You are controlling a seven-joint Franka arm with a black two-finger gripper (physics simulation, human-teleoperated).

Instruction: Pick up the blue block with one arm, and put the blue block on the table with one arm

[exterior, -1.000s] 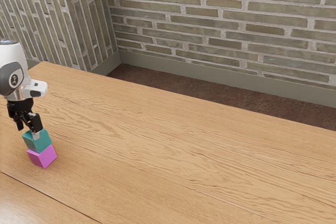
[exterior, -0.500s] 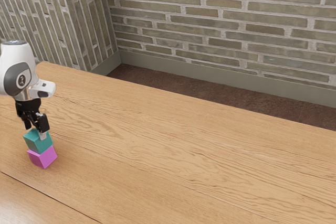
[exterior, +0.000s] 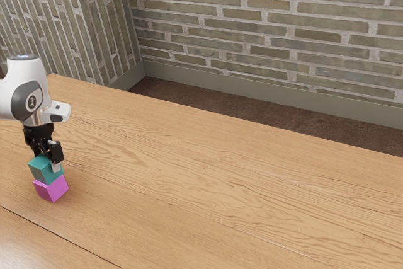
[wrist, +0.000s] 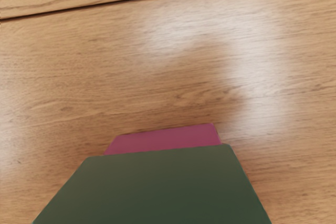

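The blue block [exterior: 43,171], teal in colour, rests on top of the pink block [exterior: 50,189] near the table's end at the exterior view's left. My gripper [exterior: 48,160] is low over it, open, with the near finger beside the block's side and the other finger's tip hidden behind it. In the wrist view the blue block [wrist: 157,187] looks dark green and large beneath my hand, and a strip of the pink block [wrist: 168,139] shows past its edge.
The wooden table [exterior: 214,181] stretches away toward the exterior view's right. A brick wall [exterior: 264,29] stands beyond its far edge, and a seam [exterior: 63,237] runs along the tabletop near the blocks.
My gripper has moved toward the exterior view's right and then down, to around the blue block's upper part. Both blocks have stayed where they were.
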